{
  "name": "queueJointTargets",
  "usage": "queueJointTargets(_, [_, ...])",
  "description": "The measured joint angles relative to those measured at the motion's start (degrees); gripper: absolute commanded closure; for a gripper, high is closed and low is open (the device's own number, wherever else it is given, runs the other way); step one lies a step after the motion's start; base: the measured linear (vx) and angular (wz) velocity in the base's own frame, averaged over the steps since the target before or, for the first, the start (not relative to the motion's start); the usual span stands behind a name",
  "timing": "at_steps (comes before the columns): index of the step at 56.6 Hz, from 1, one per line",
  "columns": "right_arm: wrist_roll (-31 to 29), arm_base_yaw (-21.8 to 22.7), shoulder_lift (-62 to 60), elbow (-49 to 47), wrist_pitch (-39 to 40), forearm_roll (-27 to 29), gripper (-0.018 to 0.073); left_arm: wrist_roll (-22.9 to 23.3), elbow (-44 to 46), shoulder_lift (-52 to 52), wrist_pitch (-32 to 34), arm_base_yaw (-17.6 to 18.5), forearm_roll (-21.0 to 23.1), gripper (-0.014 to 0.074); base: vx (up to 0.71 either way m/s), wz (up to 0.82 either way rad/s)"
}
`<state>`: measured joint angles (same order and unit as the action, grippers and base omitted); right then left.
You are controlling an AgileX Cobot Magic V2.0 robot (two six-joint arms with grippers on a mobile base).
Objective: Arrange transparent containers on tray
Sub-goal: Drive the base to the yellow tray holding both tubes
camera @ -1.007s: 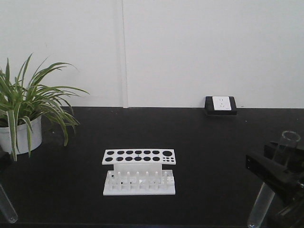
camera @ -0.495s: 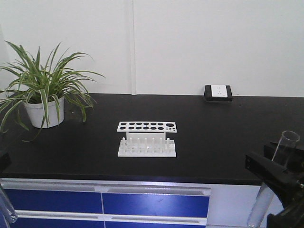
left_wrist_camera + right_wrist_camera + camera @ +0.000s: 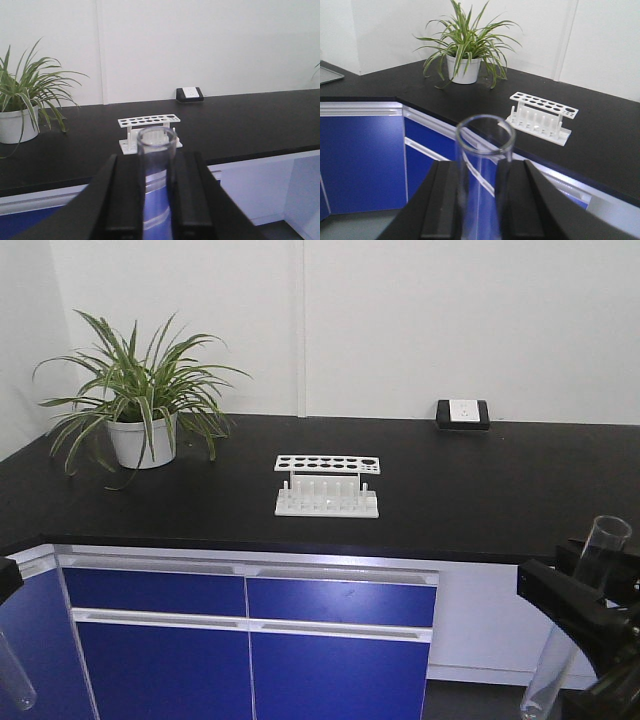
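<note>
A white wall [image 3: 450,320] backs a black countertop [image 3: 480,490] over blue cabinet fronts [image 3: 250,660]. In the front view a potted plant [image 3: 140,415] stands at ten o'clock from the white rack [image 3: 327,485], and a socket [image 3: 462,414] sits at two o'clock from it. At the frame's eight o'clock corner hangs the left test tube [image 3: 156,150], clamped between the two black fingers of the left gripper [image 3: 155,170], with its rim above them. At four o'clock the right gripper [image 3: 481,180] likewise pinches the right test tube [image 3: 485,150], tilted with its rim toward one o'clock. Both tubes are off the counter, in front of the cabinets.
</note>
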<state>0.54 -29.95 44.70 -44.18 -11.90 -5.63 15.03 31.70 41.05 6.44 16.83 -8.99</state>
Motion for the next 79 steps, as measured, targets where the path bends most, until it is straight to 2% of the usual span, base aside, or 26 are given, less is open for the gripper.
queueJointTargets(42, [0.0, 0.0, 0.0, 0.0, -0.24, 0.0, 0.056, 0.0, 0.0, 0.0, -0.02, 0.0, 0.0, 0.0582, -0.3, 0.1])
queueJointTargets(79, [0.0, 0.0, 0.0, 0.04, -0.44, 0.0, 0.056, 0.0, 0.0, 0.0, -0.02, 0.0, 0.0, 0.0582, -0.15, 0.58])
